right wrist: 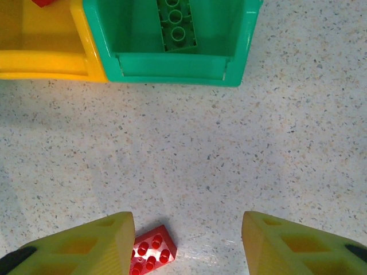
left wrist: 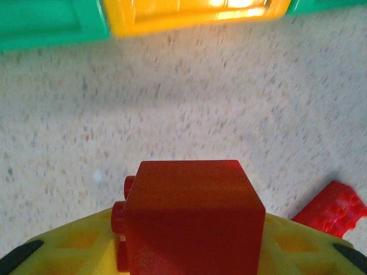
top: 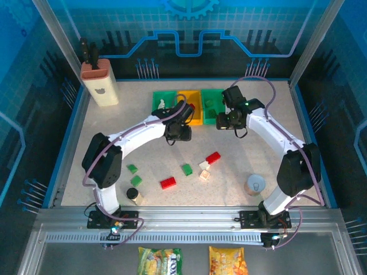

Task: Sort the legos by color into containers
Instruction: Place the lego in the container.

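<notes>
Brick of red plastic [left wrist: 192, 212] clamped in left jaws before the bins

The left jaws are closed on this chunky red brick, whose studs point left in the left wrist view. Beyond it runs the speckled counter [left wrist: 172, 114]. At the far edge of that view are the front wall of the yellow-orange plastic bin [left wrist: 195, 14] and, to its left, the left green plastic bin [left wrist: 51, 26]. A second red brick [left wrist: 332, 209] lies on the counter just right of the jaws.

The right jaws stand open with nothing between them, over bare counter in front of the right green plastic bin [right wrist: 172, 63]. A long green studded brick [right wrist: 175, 26] lies inside that bin. A small flat red brick [right wrist: 152, 251], studs up, sits just beside the left yellow finger [right wrist: 86, 246]. Whether it is the one seen from the other wrist I cannot tell.

From above, the three bins form a row at the far side, and a cream piece [top: 162, 103] lies in the left green one. Loose bricks lie nearer the arm bases:
- a red block [top: 213, 157] with a cream block [top: 204, 165] just beside it
- a pale cube [top: 204, 175]
- a green block [top: 187, 169]
- a long red block [top: 168, 183]
- two small green pieces [top: 132, 168], one just behind the other

A dark-capped jar [top: 133, 195], a grey round cup [top: 255, 184] and a beige knife block [top: 98, 83] also stand on the counter.
</notes>
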Tool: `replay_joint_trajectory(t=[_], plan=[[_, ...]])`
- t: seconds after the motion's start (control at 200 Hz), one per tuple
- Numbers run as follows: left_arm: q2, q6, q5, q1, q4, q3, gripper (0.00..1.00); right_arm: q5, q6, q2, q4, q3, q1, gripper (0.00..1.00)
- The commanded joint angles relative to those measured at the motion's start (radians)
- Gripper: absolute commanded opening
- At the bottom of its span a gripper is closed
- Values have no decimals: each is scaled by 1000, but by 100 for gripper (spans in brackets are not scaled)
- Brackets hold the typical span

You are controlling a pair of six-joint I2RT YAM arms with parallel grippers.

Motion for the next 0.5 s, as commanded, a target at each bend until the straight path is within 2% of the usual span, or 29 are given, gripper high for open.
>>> replay_joint_trajectory(t=[0.0, 0.18, 0.495], plan=[[62, 69, 12, 32, -54, 107, 46, 21, -7, -45, -30, -19, 6, 54], [147, 89, 63, 79, -45, 239, 45, 37, -7, -87, -44, -42, 1, 54], [290, 133, 100, 112, -17, 410, 45, 53, -4, -146, -64, -68, -6, 53]])
